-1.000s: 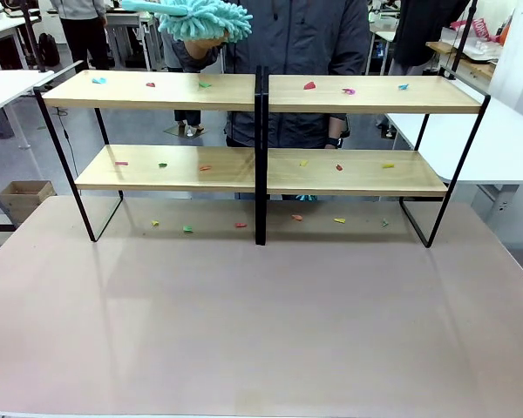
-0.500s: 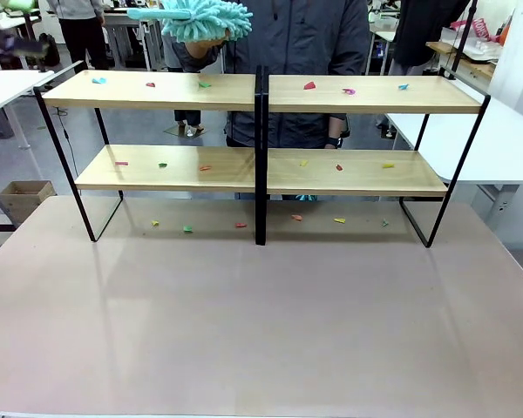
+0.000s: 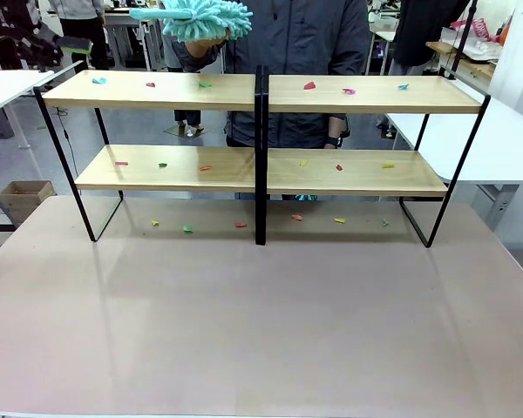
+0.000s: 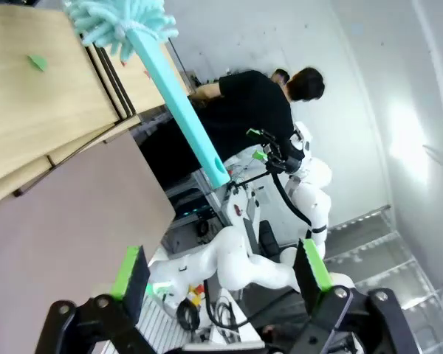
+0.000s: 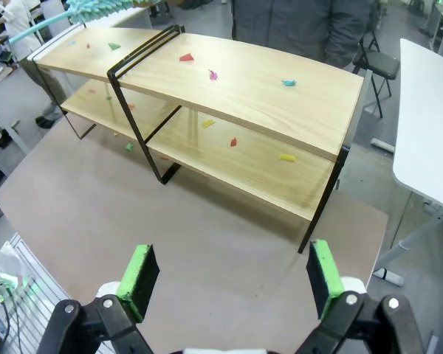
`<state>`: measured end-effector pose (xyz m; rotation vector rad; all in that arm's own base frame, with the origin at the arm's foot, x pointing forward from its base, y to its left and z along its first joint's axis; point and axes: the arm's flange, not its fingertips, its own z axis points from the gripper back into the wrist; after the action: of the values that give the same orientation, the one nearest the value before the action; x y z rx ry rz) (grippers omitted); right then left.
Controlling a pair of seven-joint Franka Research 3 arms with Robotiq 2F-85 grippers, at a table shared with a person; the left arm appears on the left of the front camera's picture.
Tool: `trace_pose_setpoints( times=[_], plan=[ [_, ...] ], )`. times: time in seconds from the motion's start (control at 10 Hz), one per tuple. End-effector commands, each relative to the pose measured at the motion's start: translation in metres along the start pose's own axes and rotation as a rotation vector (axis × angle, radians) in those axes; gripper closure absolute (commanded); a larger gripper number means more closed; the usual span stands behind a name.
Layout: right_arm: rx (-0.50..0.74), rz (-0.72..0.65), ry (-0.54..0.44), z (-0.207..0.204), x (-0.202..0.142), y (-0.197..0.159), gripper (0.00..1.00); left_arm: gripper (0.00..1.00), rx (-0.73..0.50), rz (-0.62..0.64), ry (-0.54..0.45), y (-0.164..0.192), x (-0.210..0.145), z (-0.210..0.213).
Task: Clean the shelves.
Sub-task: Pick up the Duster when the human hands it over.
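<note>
shelves (image 3: 157, 91): mid frame, coloured scraps (image 3: 310, 85) on both boards
duster (image 3: 205, 17): top centre, held by person (image 3: 305, 35)
left gripper (image 4: 220, 265): wide, empty
right gripper (image 5: 232, 279): wide, empty

The wide two-tier shelves (image 3: 260, 148), light wooden boards on a thin black metal frame with a black centre post, stand upright and level on the far part of the brownish tabletop (image 3: 261, 313). Small coloured scraps (image 3: 310, 85) lie scattered along both boards.

In front of the shelves (image 3: 349, 174) the counter (image 3: 261, 331) lies open. Their black centre post (image 3: 260, 157) splits both tiers into bays. Above the shelves' left top board, a person (image 3: 305, 35) holds a teal duster (image 3: 205, 17).
</note>
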<state>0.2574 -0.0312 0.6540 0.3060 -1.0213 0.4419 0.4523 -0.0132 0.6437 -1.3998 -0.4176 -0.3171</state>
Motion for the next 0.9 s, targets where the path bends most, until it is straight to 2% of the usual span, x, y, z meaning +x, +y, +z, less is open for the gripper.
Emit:
trace_pose_setpoints(
  times=[0.0, 0.3, 0.4, 0.8],
  plan=[
    [0.002, 0.001, -0.002, 0.0, 0.0, 0.0, 0.0, 0.0, -0.012, 0.091, -0.025, 0.003, 0.032, -0.023],
    [0.002, 0.001, -0.002, 0.0, 0.0, 0.0, 0.0, 0.0, -0.009, 0.249, -0.059, 0.027, 0.076, -0.069],
    [0.002, 0.001, -0.002, 0.0, 0.0, 0.0, 0.0, 0.0, -0.033, 0.302, -0.04, 0.037, 0.087, -0.082],
    [0.002, 0.001, -0.002, 0.0, 0.0, 0.0, 0.0, 0.0, -0.01, 0.344, -0.042, 0.054, 0.098, -0.101]
  ],
)
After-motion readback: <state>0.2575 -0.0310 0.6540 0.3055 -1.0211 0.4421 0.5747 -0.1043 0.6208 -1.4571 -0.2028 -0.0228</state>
